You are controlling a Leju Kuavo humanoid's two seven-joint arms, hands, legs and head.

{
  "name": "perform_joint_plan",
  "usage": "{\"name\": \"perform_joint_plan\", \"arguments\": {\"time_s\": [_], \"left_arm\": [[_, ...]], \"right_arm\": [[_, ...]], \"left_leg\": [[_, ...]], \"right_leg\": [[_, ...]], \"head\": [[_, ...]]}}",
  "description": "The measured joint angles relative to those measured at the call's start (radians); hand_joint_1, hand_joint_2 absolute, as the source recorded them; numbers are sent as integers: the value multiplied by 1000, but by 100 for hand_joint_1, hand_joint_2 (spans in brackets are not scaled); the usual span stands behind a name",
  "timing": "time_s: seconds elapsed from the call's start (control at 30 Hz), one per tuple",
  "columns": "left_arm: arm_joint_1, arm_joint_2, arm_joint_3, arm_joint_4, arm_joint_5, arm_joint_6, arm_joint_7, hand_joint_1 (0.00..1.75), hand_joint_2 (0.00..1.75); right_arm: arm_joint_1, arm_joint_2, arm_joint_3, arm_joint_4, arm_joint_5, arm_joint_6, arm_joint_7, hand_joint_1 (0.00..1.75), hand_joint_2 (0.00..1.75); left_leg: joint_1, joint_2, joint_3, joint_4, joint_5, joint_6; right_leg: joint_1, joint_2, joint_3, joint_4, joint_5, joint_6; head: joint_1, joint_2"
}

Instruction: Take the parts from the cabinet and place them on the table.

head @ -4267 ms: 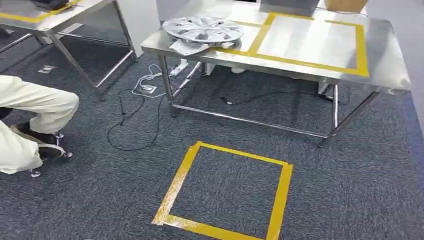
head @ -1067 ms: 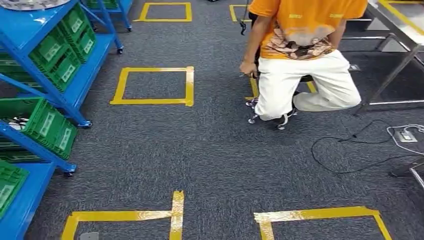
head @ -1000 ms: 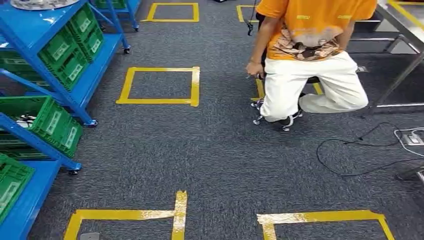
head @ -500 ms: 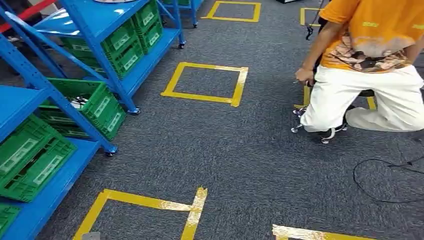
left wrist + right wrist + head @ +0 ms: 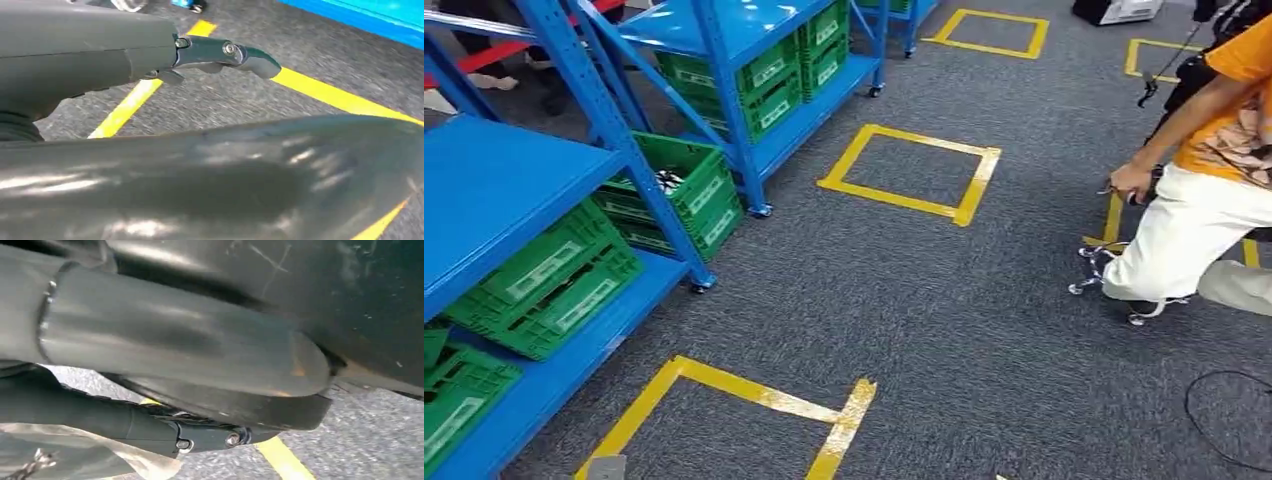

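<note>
The grey carpet [image 5: 924, 320] took up most of what we saw from the head. The blue cabinet [image 5: 514, 190] ran along the left, its shelves stacked with green crates. We judged that the cabinet was there to be reached from the front. A yellow tape square [image 5: 754, 392] lay on the carpet just before it, likely a standing mark, with a second square [image 5: 894, 198] farther on. At the right a person [image 5: 1194, 230] sat low on a wheeled stool [image 5: 1089, 285], well apart from the shelves.

One tilted crate [image 5: 699, 195] held small dark and white parts [image 5: 667, 181], not yet taken; what they were we could not tell.

The left hand [image 5: 125, 55] and right hand [image 5: 125, 422] hung over the floor, probably at rest for walking. Each showed dark fingers, but whether either hand was spread or closed we could not tell.
</note>
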Motion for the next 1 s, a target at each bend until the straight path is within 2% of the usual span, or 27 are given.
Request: {"name": "perform_joint_plan", "arguments": {"time_s": [0.03, 0.07, 0.1, 0.13, 0.17, 0.23, 0.27, 0.3, 0.33, 0.37, 0.4, 0.43, 0.47, 0.5, 0.53, 0.57, 0.6, 0.63, 0.67, 0.77, 0.8, 0.83, 0.87, 0.93, 0.97, 1.0], "left_arm": [[6, 0, 0, 0, -2, 2, -10, 0, 0], [12, -1, 0, 0, -2, 2, -17, 0, 0], [20, -2, 0, 0, -2, 2, -24, 0, 0], [23, -2, 0, 0, -2, 2, -27, 0, 0], [29, -2, 1, 0, -3, -2, -29, 0, 0], [41, -3, 1, 0, -8, -4, -29, 0, 0], [45, 0, 2, 0, -8, -4, -27, 0, 0], [48, -2, 2, 0, -8, -4, -27, 0, 0], [47, -1, 2, 0, -8, -5, -24, 0, 0], [46, -1, 2, 0, -8, -5, -24, 0, 0], [46, 0, 3, 0, -8, -5, -24, 0, 0], [47, 0, 4, 0, -6, -5, -24, 0, 0], [52, -1, 5, 0, -5, -5, -24, 0, 0], [56, 0, 6, 0, -3, -5, -24, 0, 0], [58, 1, 7, 0, -3, -5, -24, 0, 0], [58, 2, 9, 0, -3, -5, -24, 0, 0], [57, 2, 11, 0, -3, -5, -25, 0, 0], [54, 2, 13, 0, -2, -6, -25, 0, 0], [53, 1, 14, -1, 1, -7, -26, 0, 0], [63, 1, 21, -1, 3, -8, -26, 0, 0], [64, 0, 23, -1, 4, -8, -26, 0, 0], [63, 1, 24, -1, 5, -8, -26, 0, 0], [59, 0, 25, -2, 5, -6, -26, 0, 0], [57, -2, 26, -2, -7, 5, -26, 0, 0], [59, -1, 26, -2, -9, 6, -26, 0, 0], [60, -1, 27, -2, -9, 6, -26, 0, 0]], "right_arm": [[-1, 0, 0, 0, -3, -3, 1, 0, 0], [1, 0, 0, 0, -8, -13, 0, 0, 0], [1, 0, -1, 0, -11, -25, 0, 0, 0], [3, -1, -3, 1, -15, -30, -1, 0, 0], [4, -1, -4, 1, -17, -35, -2, 0, 0], [2, -1, -5, 0, -18, -41, -3, 0, 0], [2, 2, -5, 0, -16, -51, -3, 0, 0], [2, 1, -5, 0, -13, -61, -3, 0, 0], [4, 1, -5, 0, -10, -75, -7, 0, 0], [7, 1, -5, 0, -8, -85, -9, 0, 0], [10, 1, -5, 0, -6, -100, -11, 0, 0], [11, 1, -5, 0, -1, -110, -12, 0, 0], [10, 1, -5, 0, 3, -117, -13, 0, 0], [9, 1, -5, 0, 5, -121, -13, 0, 0], [8, 1, -5, 0, 5, -122, -14, 0, 0], [8, 1, -5, 0, 8, -126, -18, 0, 0], [9, 1, -5, 0, 10, -135, -22, 0, 0], [9, 1, -5, 0, 11, -151, -26, 0, 0], [8, 1, -5, 0, 14, -161, -29, 0, 0], [4, 1, -5, -1, 17, -169, -31, 0, 0], [3, 1, -5, -2, 18, -170, -31, 0, 0], [3, 1, -5, -2, 20, -171, -31, 0, 0], [4, 1, -5, -2, 28, -174, -30, 0, 0], [8, 0, -2, -2, 45, -179, -26, 0, 0], [10, 0, -2, -2, 48, -179, -24, 0, 0], [9, 0, -1, -2, 54, -178, -24, 0, 0]], "left_leg": [[0, -19, 3, 0, 0, 0], [0, -34, 4, 0, -1, -1], [4, -44, 2, 0, -1, -2], [-1, -57, -4, 5, -2, -8], [6, -68, -10, 5, 3, -16], [11, -91, -15, -1, 9, -29], [7, -93, -16, 5, 4, -34], [-1, -27, -23, 24, -15, -38], [-1, 19, -45, 74, -49, -42], [1, 39, -75, 143, -86, -47], [3, 47, -114, 229, -126, -50], [5, 48, -138, 284, -146, -52], [7, 49, -148, 311, -147, -56], [9, 51, -132, 286, -121, -58], [10, 57, -96, 221, -80, -58], [11, 71, -44, 123, -33, -57], [9, 113, 7, 29, 0, -54], [-3, 145, 20, 7, -22, -51], [0, 129, 17, 1, -15, -37], [-4, 102, 11, 1, -16, -22], [5, 91, 17, -5, -10, -13], [5, 84, 16, -6, -9, -8], [5, 72, 14, -6, -8, -2], [4, 47, 12, -5, -8, 0], [3, 34, 12, -5, -8, 0], [3, 20, 13, -4, -8, 0]], "right_leg": [[0, 10, 38, -96, 62, -6], [0, 40, 75, -187, 111, -13], [-3, 102, 95, -234, 112, -18], [-7, 115, 102, -256, 110, -18], [-3, 102, 111, -256, 107, -15], [1, 84, 113, -255, 108, -17], [-9, 63, 117, -268, 114, -24], [-8, 49, 122, -270, 115, -28], [-6, 32, 124, -270, 113, -33], [-4, 13, 126, -270, 110, -35], [-3, -10, 128, -270, 107, -38], [-3, -26, 128, -270, 106, -39], [-3, -43, 128, -270, 105, -38], [-3, -57, 130, -270, 103, -37], [-3, -69, 133, -269, 101, -34], [-3, -82, 139, -269, 98, -32], [-3, -93, 146, -269, 94, -27], [5, -103, 144, -268, 89, -21], [8, -110, 142, -265, 85, -15], [5, -135, 160, -270, 83, -2], [-1, -106, 149, -265, 71, 9], [-3, -50, 140, -235, 47, 11], [-4, -18, 107, -161, 6, 11], [-3, -4, 22, 7, -61, 12], [-2, -3, -8, 56, -66, 11], [-2, -3, -13, 52, -46, 9]], "head": [[0, 0], [0, 0], [-1, 0], [-4, 0], [1, 0], [0, 0], [0, 0], [-2, 0], [-12, 0], [-14, 0], [-13, 0], [-14, 0], [-14, 0], [-14, 0], [-14, 0], [-14, 0], [-14, 0], [-16, 0], [-14, 0], [-15, 0], [-13, 0], [-10, 0], [-7, 0], [-6, 0], [-6, 0], [-6, 0]]}}
